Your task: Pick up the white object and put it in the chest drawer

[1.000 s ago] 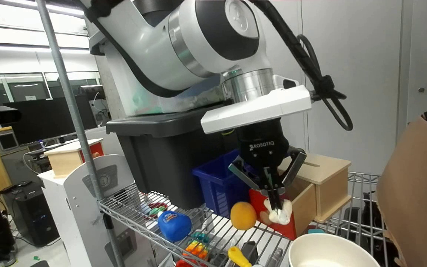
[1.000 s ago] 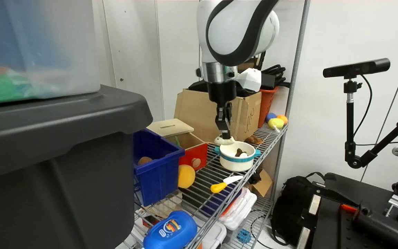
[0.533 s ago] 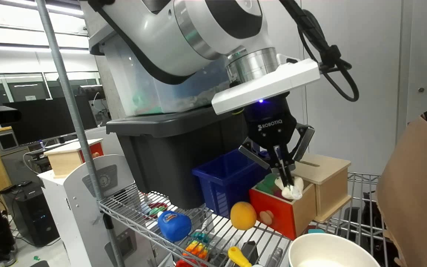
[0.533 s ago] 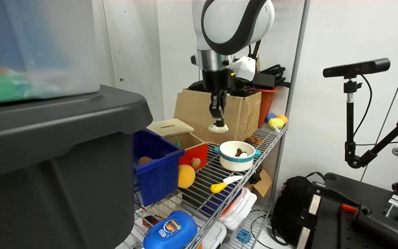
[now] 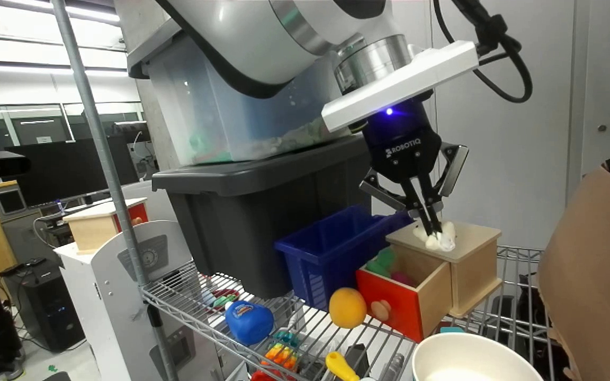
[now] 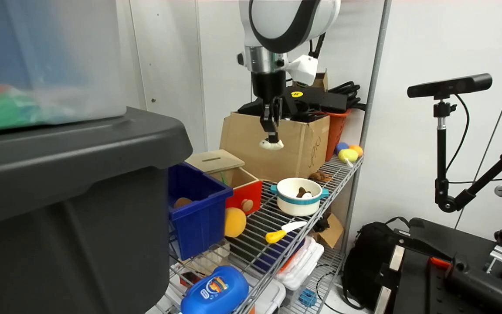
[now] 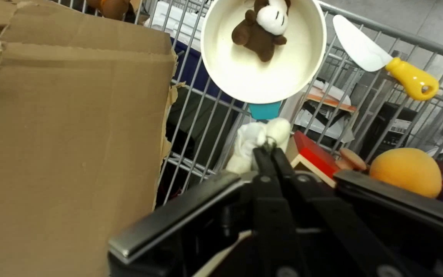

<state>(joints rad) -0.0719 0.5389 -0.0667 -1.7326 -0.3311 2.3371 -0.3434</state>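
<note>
My gripper (image 5: 433, 233) is shut on the white object (image 5: 447, 242), a soft plush-like thing, and holds it in the air. The white object also shows at the fingertips in the wrist view (image 7: 249, 135) and in an exterior view (image 6: 271, 145), right of the chest drawer and higher than it. The chest drawer (image 5: 475, 278) is a pale wood box with a slotted flat top. Its red-fronted drawer (image 6: 251, 195) is pulled open. A green thing (image 5: 384, 260) and a dark pink thing (image 5: 402, 278) lie inside. The drawer's red front (image 7: 314, 152) shows beside the white object in the wrist view.
A blue bin (image 6: 205, 222) stands beside the drawer, with a dark grey tote (image 5: 231, 227) beyond. An orange ball (image 5: 348, 308) sits by the drawer front. A white pot (image 6: 296, 208) holding a brown plush (image 7: 262, 40), a toy knife (image 7: 412, 79) and a cardboard box (image 7: 79, 127) are near.
My gripper has risen with the white object, from beside the pot and drawer front to well above them. It has shifted toward the chest's rear, and the open drawer's inside now shows.
</note>
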